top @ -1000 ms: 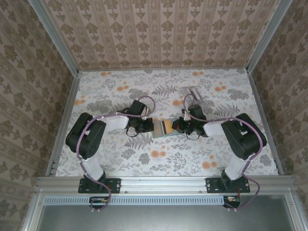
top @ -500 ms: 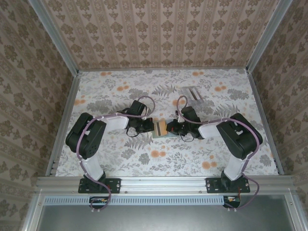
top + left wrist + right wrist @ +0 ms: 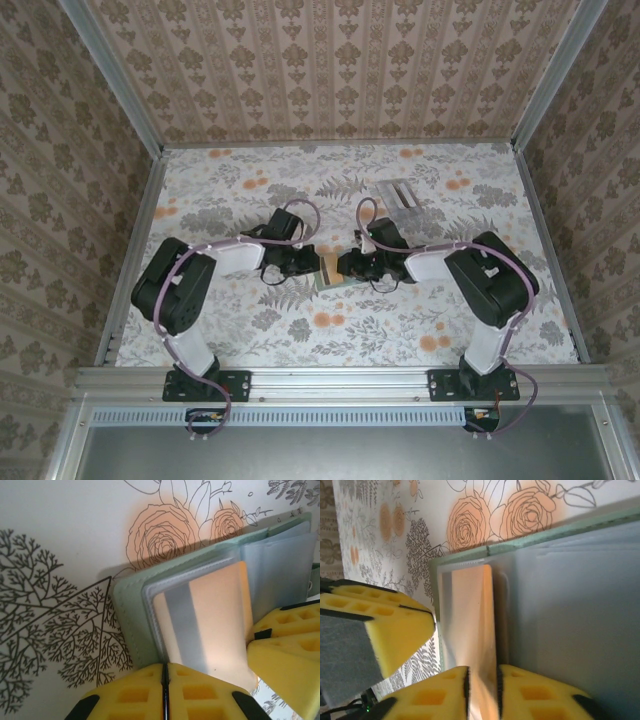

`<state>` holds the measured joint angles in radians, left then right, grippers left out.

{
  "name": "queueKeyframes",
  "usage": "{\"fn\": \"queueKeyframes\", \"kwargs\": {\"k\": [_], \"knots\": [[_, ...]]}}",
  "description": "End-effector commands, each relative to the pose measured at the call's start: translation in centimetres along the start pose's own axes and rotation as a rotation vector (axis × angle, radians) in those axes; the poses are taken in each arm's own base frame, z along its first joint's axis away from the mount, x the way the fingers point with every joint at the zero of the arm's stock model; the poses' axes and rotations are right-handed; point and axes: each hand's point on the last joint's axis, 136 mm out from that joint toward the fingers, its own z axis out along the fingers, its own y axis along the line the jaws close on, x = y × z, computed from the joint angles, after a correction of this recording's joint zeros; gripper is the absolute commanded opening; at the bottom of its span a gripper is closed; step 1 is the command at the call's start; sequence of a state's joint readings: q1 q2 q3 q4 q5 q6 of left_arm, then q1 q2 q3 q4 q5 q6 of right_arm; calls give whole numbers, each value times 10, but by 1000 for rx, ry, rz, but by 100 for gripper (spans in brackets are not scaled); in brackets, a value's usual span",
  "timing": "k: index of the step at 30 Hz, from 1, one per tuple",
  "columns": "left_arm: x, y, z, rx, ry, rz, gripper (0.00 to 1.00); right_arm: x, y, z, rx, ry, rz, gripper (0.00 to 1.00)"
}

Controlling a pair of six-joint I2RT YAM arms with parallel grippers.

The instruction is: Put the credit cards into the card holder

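Card holder: green, laid open on the floral worktop between both tools. Credit card: tan with a grey stripe, partly seated in a clear inner pocket. Left tool: clenched, fingers pressed together at the holder's near edge; anything pinched cannot be told. Right tool: jaws slightly parted, the card passing between them.

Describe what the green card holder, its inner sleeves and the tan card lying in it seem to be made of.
Card holder: probably faux leather, matte green, with a stitched seam.
Sleeves: clear, slightly frosted soft plastic; the lining shows through.
Card: likely stiff plastic, glossy tan with a silver-grey stripe, catching the light.
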<state>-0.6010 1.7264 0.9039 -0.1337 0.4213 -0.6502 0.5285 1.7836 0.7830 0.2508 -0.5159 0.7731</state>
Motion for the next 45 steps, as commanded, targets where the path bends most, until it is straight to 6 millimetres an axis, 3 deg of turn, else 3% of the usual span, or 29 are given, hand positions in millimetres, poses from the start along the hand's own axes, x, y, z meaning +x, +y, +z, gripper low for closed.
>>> {"fn": "queueKeyframes", "kwargs": {"k": [1, 4, 7, 15, 30, 45], "knots": [[-1, -10, -16, 23, -28, 0, 12, 10, -7, -20, 115, 28, -44, 36], [2, -7, -17, 13, -18, 0, 12, 10, -14, -35, 192, 28, -81, 40], [7, -18, -17, 49, 3, 9, 14, 8, -18, -50, 233, 20, -109, 45], [20, -17, -4, 3, 29, 52, 15, -12, -33, -91, 318, -31, -154, 47], [27, -5, -3, -39, 24, 36, 15, -3, -50, -62, 280, 38, -111, 47], [28, 0, 0, -46, 13, 27, 15, -4, -34, -49, 162, 51, -100, 42]]}}
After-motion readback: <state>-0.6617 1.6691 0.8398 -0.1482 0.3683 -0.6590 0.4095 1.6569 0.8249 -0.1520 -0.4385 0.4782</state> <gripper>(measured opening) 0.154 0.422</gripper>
